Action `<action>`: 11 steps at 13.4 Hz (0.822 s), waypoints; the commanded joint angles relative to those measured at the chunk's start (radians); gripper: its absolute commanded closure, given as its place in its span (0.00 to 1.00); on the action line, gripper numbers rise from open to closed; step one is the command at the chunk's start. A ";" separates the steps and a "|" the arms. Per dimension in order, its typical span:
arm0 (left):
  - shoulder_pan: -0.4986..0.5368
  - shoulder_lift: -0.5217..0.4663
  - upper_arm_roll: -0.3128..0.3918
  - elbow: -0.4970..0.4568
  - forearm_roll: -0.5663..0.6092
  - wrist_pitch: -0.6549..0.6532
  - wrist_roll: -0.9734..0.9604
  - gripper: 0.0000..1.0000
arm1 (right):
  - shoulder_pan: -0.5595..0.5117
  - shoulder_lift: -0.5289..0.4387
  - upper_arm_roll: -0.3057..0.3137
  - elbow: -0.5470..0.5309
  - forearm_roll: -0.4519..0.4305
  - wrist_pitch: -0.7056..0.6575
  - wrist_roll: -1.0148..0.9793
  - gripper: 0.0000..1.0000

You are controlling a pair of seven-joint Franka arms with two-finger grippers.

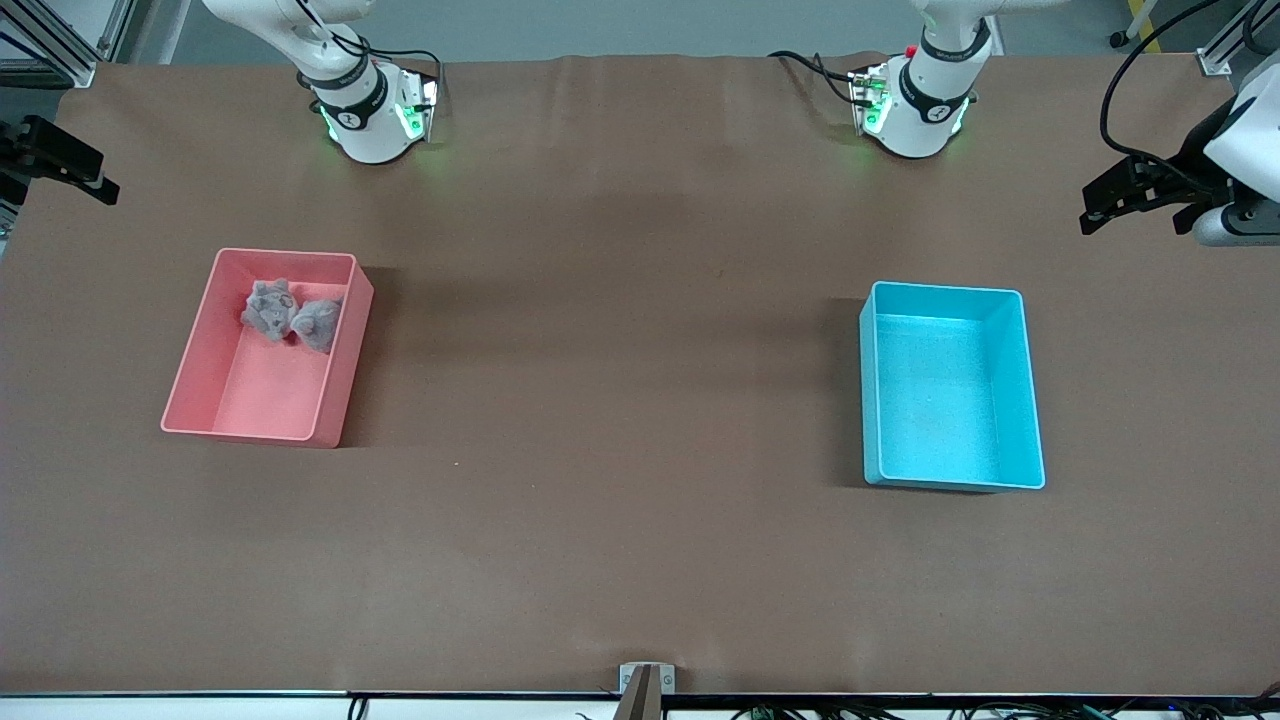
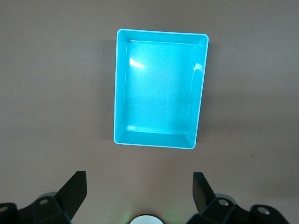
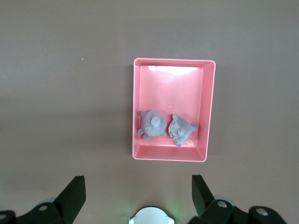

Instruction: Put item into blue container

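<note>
The blue container (image 1: 950, 385) (image 2: 159, 88) stands empty on the brown table toward the left arm's end. Two grey plush toys (image 1: 290, 312) (image 3: 167, 127) lie side by side in a pink bin (image 1: 265, 415) (image 3: 208, 107) toward the right arm's end, at the bin's end nearest the robots. My left gripper (image 2: 139, 179) hangs open and empty high over the table between its base and the blue container. My right gripper (image 3: 138, 182) hangs open and empty high over the table between its base and the pink bin. Both hands show in the front view.
The two arm bases (image 1: 370, 110) (image 1: 915, 105) stand along the table's edge farthest from the front camera. My black grippers jut in at both ends of the table (image 1: 55, 160) (image 1: 1150, 190). A small bracket (image 1: 646, 680) sits at the nearest edge.
</note>
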 commanded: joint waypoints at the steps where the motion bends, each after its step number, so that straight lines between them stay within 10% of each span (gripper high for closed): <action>1: 0.006 0.014 0.001 0.021 -0.004 -0.018 0.013 0.00 | 0.003 0.017 -0.011 0.003 -0.002 -0.002 0.002 0.00; 8: 0.006 0.034 0.004 0.021 -0.004 -0.005 -0.004 0.00 | 0.003 0.230 -0.011 -0.011 -0.083 0.027 0.002 0.00; 11: 0.008 0.028 0.005 0.019 -0.004 -0.010 -0.003 0.00 | -0.015 0.221 -0.025 -0.226 -0.086 0.151 0.023 0.00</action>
